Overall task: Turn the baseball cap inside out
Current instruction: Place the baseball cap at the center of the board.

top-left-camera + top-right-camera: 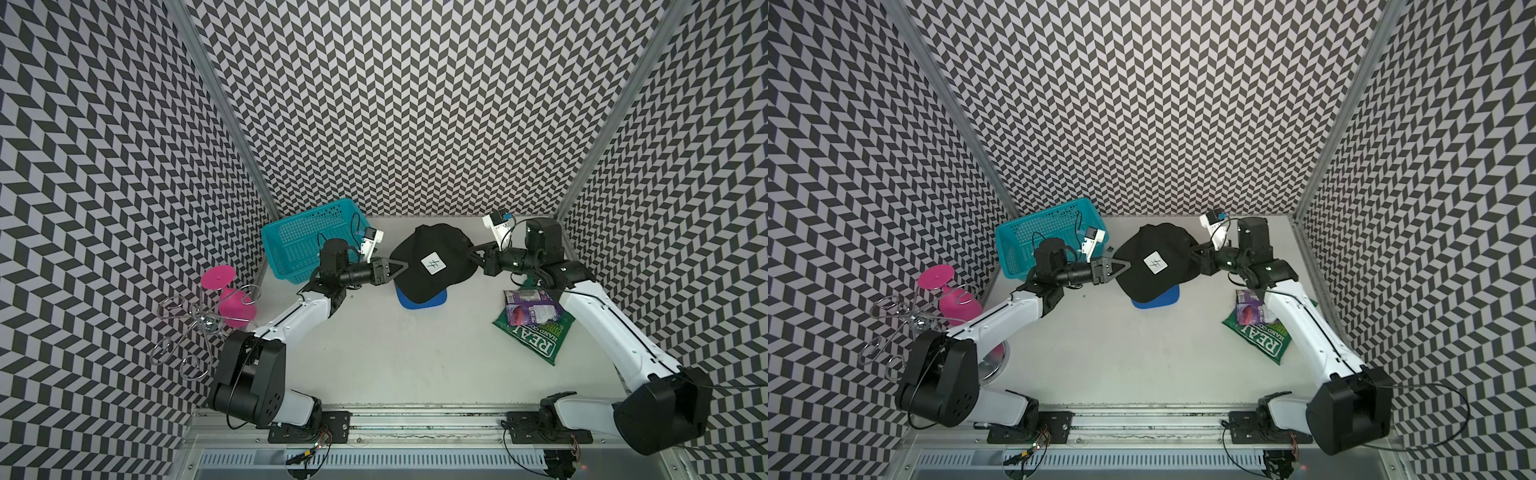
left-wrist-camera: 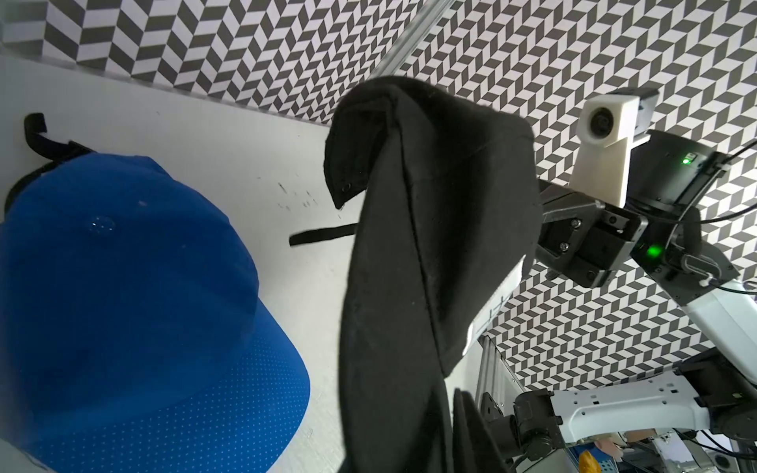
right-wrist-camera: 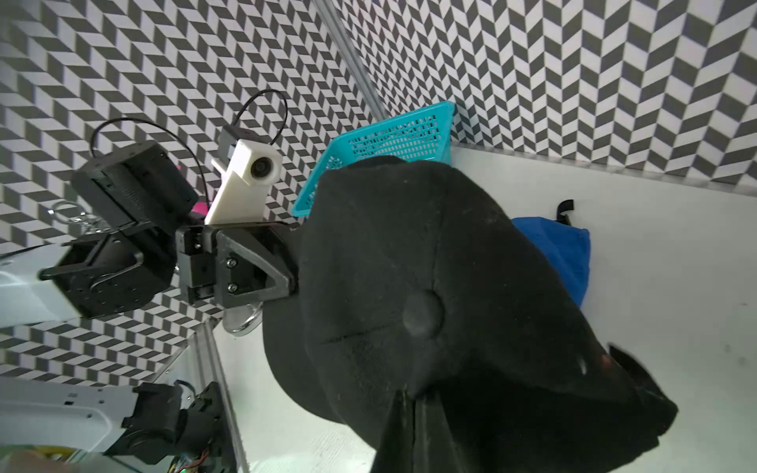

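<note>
Chevron black-and-white walls are wrapping the whole cell, with a white worktop (image 1: 415,357) sitting underneath. The black cap (image 1: 436,245) is hanging in the air toward the far middle, strung between the two arms, with its white patch facing up in both top views. The right fingers (image 3: 395,434) are pressed together, pinching the cap's fabric on its right side. The left fingers (image 1: 397,263) are touching the cap's left edge, but honestly I can't tell if they're actually gripping, since the cap is covering the tips. A blue cap (image 1: 428,300) is lying on the worktop right under the black one, its near edge peeking out. A teal basket (image 1: 305,216) is sitting far left. A pink glass (image 1: 235,303) is sitting in a wire rack (image 1: 195,328) at the left edge, and a purple pouch (image 1: 528,307) is lying on a green snack bag (image 1: 536,336) over on the right.
</note>
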`<state>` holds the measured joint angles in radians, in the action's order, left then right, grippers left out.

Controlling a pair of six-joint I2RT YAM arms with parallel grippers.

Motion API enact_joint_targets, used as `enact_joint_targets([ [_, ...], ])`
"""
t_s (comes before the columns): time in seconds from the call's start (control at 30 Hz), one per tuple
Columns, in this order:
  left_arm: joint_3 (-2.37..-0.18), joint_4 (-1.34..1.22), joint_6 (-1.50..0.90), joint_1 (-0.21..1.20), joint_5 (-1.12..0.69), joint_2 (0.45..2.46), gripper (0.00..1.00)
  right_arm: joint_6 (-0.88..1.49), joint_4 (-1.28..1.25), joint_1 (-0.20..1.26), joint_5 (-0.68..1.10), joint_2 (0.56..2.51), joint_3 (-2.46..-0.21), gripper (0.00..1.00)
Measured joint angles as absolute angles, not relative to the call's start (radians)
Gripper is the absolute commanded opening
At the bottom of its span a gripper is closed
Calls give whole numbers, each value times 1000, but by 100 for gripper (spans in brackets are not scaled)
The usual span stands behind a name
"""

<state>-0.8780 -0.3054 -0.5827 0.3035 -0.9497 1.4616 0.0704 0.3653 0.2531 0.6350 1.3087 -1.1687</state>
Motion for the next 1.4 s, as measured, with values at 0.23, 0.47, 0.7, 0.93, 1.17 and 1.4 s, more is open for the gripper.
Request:
enact_joint_targets([
  [0.23,-980,-267,-601,435,-885,1631,16,39,351,253,432,1329,-1191,0],
  [0.47,-1061,-335,-727,559,-793,1812,16,-24,289,252,189,1442,-1209,0],
  [0.7,-1178,-425,-895,668,-670,2004,18,-61,273,252,-17,1594,-1258,0],
  [0.93,-1287,-426,-1019,750,-587,2114,32,-123,253,250,-179,1650,-1253,0],
  [1.17,-1326,-344,-1066,768,-542,2140,63,-192,200,244,-259,1723,-1221,0],
  [1.4,-1273,-279,-1127,765,-502,2106,100,-256,154,244,-287,1828,-1208,0],
])
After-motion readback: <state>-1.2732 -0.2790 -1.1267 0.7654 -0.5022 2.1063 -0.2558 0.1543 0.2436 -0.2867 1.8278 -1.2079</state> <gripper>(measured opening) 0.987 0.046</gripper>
